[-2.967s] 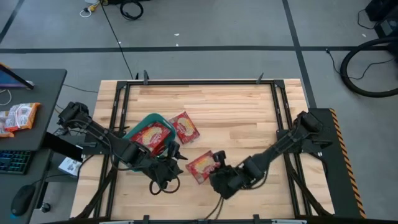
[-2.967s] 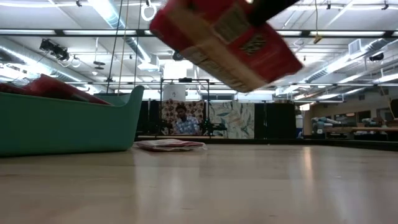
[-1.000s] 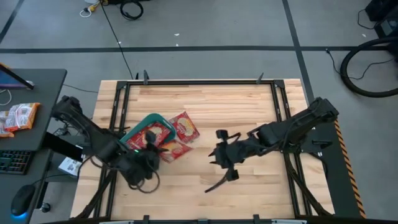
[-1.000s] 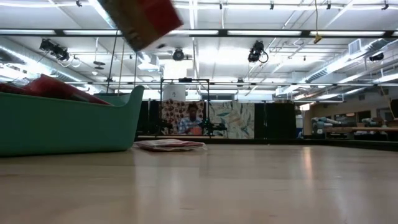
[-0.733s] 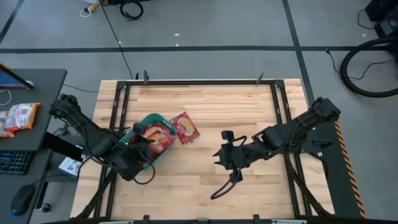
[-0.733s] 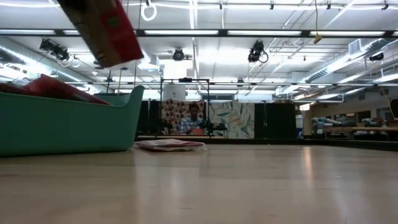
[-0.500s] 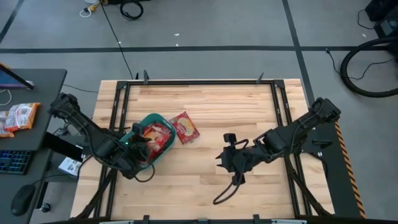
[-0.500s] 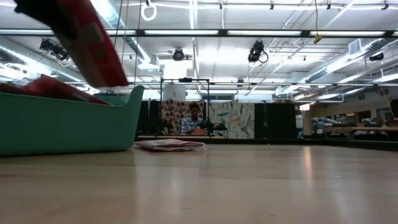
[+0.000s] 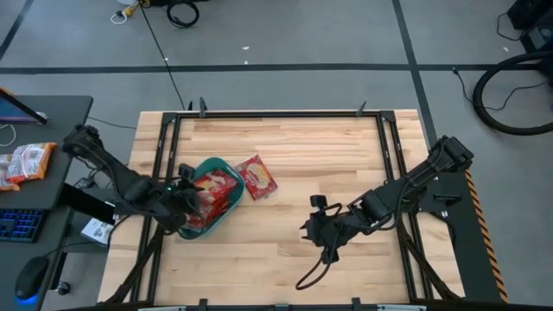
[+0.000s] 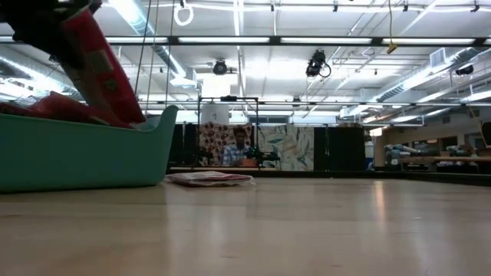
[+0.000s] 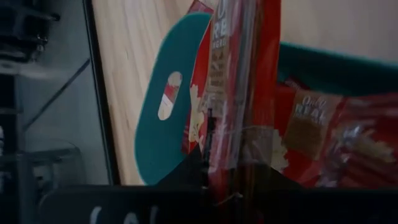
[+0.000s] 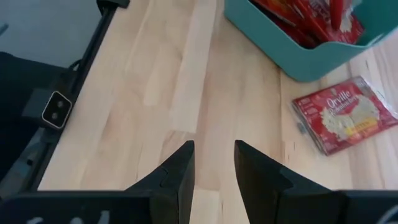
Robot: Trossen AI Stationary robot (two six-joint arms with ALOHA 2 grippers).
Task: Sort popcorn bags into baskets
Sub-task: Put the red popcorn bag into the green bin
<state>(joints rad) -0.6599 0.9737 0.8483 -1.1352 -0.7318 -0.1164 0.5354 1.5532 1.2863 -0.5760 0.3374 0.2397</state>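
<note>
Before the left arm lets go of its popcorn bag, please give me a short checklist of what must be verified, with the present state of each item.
1. Left pincer shut on the held bag: ok.
2. Held bag above the teal basket: ok.
3. Bag low enough, its lower edge among the bags inside: ok.
4. Room left in the basket: cannot tell.
5. Right pincer open, empty and apart from the basket: ok.
6. Loose bag on the table beside the basket, not in the way: ok.

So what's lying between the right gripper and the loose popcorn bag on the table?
Only bare wood: the high view shows nothing between the right gripper and the loose popcorn bag beside the basket.
</note>
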